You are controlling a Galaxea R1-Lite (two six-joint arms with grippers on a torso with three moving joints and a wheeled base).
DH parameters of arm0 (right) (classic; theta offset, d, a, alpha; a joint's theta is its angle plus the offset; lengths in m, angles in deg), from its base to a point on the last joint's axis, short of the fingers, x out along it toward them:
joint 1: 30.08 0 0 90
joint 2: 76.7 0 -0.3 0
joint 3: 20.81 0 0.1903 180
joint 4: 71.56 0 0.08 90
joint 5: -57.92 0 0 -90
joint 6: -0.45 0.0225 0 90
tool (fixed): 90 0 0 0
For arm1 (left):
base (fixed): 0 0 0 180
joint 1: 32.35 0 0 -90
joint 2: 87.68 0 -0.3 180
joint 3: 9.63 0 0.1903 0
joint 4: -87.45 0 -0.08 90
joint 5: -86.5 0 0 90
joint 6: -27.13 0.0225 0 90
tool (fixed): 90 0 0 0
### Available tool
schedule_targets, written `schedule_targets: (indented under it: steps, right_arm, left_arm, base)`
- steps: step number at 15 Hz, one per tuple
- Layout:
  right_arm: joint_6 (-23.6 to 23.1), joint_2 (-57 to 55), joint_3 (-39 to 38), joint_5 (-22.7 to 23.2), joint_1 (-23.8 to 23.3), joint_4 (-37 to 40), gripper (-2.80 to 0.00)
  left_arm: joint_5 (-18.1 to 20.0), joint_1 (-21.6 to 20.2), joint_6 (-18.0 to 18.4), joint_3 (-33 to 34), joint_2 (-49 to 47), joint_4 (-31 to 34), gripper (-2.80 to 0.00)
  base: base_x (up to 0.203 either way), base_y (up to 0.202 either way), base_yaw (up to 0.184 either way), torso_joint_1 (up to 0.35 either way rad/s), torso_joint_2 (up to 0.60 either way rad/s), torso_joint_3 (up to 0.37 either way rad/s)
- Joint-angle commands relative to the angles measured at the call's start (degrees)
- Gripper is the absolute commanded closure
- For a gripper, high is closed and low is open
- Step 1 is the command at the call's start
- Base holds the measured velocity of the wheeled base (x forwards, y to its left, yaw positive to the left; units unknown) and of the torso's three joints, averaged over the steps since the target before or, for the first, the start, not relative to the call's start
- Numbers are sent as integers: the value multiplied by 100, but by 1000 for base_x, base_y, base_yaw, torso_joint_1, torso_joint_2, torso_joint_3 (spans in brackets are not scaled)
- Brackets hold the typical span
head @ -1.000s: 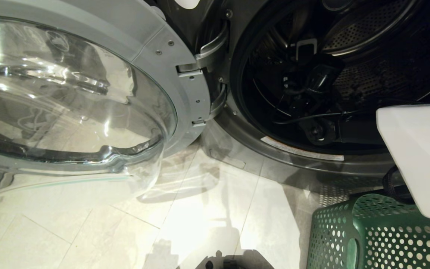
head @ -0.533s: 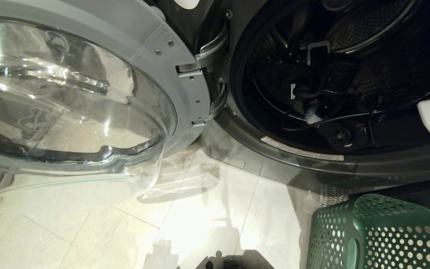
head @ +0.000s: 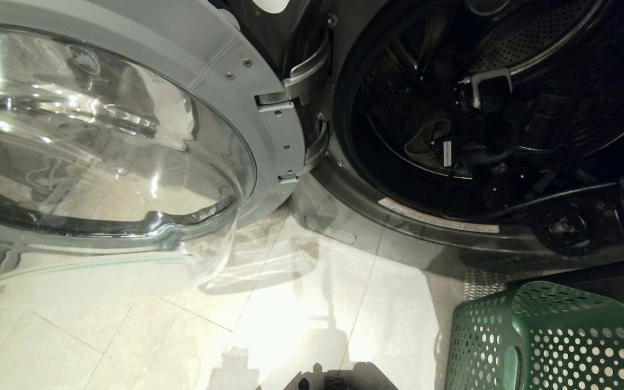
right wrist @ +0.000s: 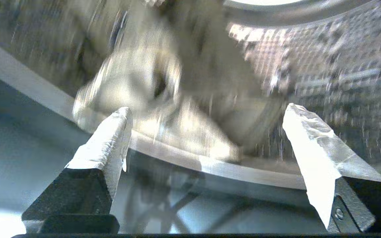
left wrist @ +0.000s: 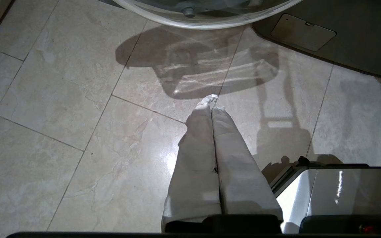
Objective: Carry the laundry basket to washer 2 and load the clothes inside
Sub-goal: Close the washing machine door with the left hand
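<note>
Inside dark grey front-load washer's [head: 344, 227] drum, right gripper [right wrist: 207, 138] gapes wide w/ nothing held, pale crumpled garment [right wrist: 164, 99] just beyond; cloth nr the door lip could snag on withdrawal

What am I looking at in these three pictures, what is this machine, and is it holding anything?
This is a two-armed wheeled robot loading a front-load washer. The wide picture looks down from its head: the glass door is swung open on the left, and a green laundry basket stands on the tiled floor. The other two pictures come from cameras on its wrists. The left gripper hangs shut over the floor, holding nothing. The right gripper is reaching into the drum, its fingers wide apart and empty. A pale garment lies blurred just beyond them inside the drum.
</note>
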Motion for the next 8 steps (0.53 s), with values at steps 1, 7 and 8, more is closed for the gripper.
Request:
schedule_targets:
  steps: [1,7,8]
  right_arm:
    - [-7,696,-907,3,150,-26,0]
    - [509,2415,-2022,367,488,1624,0]
    - [669,2754,-2155,555,465,2177,0]
  left_arm:
    - [0,-5,1,9,1,-4,0]
    - [0,-5,1,9,1,4,0]
    - [0,4,1,9,1,4,0]
  base:
    - [0,0,0,0,0,0]
    - [0,0,0,0,0,0]
    - [0,0,0,0,0,0]
